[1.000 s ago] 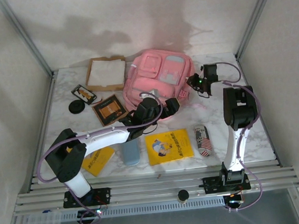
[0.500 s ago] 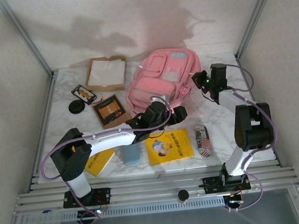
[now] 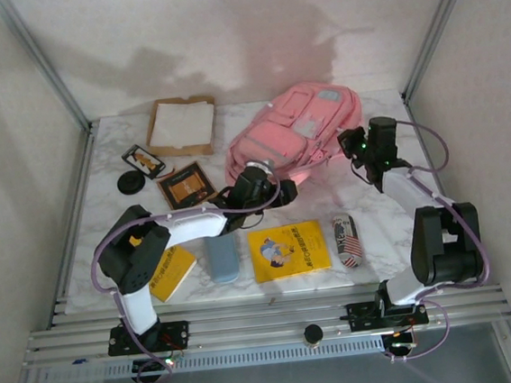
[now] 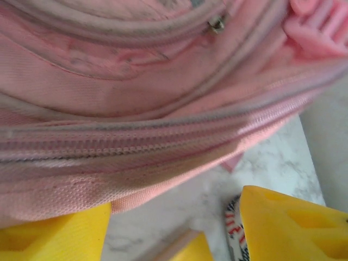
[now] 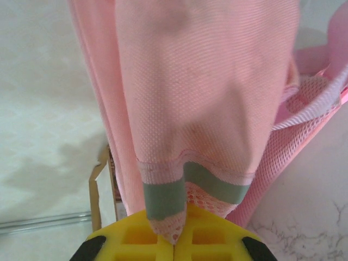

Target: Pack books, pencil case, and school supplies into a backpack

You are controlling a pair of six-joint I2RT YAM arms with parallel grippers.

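Backpack (image 3: 299, 128), right gripper (image 5: 174, 239) clamping its fabric (grey-banded edge), left gripper (image 4: 174, 220) spread.

From my console, the left arm (image 3: 186, 227) and the right arm (image 3: 407, 193) looked alike: smooth white links between chunky black joint housings (image 3: 445, 247), each on a black base plate (image 3: 147, 336). A lilac cable (image 3: 95, 272) ran in loose loops along each arm. I noticed a bit of a yellow book showing past the left arm's black joint. The left end effector (image 4: 174, 231) had bright yellow fingers (image 4: 288, 223). The right end effector (image 5: 174, 239) was the same yellow, moulded with square recesses and flanked by black corner pieces (image 5: 88, 249). A small green light (image 3: 357, 143) glowed at the right wrist.
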